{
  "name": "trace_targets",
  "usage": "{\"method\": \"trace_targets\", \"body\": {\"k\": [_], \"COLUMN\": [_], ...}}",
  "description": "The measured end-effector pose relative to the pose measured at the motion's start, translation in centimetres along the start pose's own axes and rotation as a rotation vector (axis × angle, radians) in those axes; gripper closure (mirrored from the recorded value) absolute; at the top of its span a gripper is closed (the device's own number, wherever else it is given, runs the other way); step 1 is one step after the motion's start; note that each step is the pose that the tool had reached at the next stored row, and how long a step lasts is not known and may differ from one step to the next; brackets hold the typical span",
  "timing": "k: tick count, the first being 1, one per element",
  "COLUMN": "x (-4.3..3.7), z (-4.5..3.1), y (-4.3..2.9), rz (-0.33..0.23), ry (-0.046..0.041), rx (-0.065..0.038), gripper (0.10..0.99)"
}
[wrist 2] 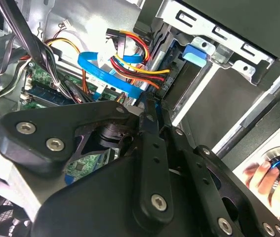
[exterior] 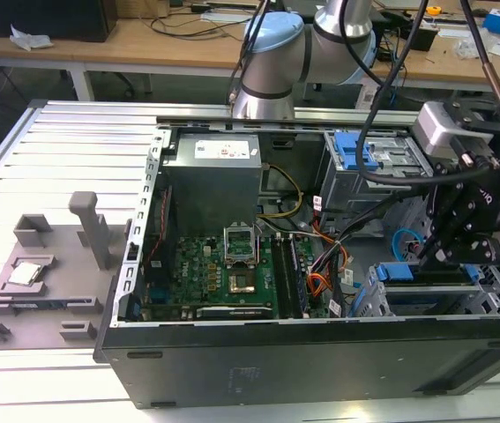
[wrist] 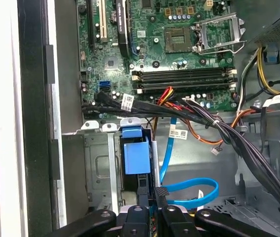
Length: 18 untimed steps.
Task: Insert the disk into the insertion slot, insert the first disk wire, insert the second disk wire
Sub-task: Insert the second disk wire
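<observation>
The black two-fingered gripper [wrist: 152,200] hangs at the rear of the flat silver disk in its bright blue plastic carrier [wrist: 136,154], already seated in the silver sheet-metal insertion slot [exterior: 426,295] at the case's four o'clock corner in the exterior view. Its fingers are pressed together on a small black wire plug [wrist: 160,190]. Judging by this, the wire step is under way; it needs square alignment. A light blue flat cable [wrist: 189,190] and a black wire bundle [wrist: 214,126] crowd the approach.
</observation>
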State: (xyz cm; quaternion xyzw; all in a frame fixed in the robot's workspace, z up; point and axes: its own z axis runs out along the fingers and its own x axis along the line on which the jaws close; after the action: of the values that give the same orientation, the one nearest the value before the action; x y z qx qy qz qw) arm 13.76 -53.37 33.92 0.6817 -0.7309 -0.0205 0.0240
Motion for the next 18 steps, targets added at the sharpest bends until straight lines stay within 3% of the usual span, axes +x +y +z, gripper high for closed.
{"method": "trace_targets", "body": {"k": [6, 7, 8, 11, 14, 16, 18], "x": [0.03, 0.03, 0.03, 0.04, 0.04, 0.05, 0.05], "z": [0.27, 0.31, 0.32, 0.25, -0.47, -1.91, -2.31], "y": [-0.04, -0.05, -0.05, -0.04, 0.00, 0.09, 0.12], "rz": [-0.008, -0.008, -0.008, -0.009, -0.009, -0.009, -0.009], "ry": [0.0005, -0.0003, -0.0003, 0.0005, 0.0004, 0.0005, 0.0004], "rx": [0.000, 0.000, 0.000, 0.000, 0.000, 0.000, 0.000], "gripper": [0.922, 0.910, 0.843, 0.843, 0.843, 0.843, 0.843]}}
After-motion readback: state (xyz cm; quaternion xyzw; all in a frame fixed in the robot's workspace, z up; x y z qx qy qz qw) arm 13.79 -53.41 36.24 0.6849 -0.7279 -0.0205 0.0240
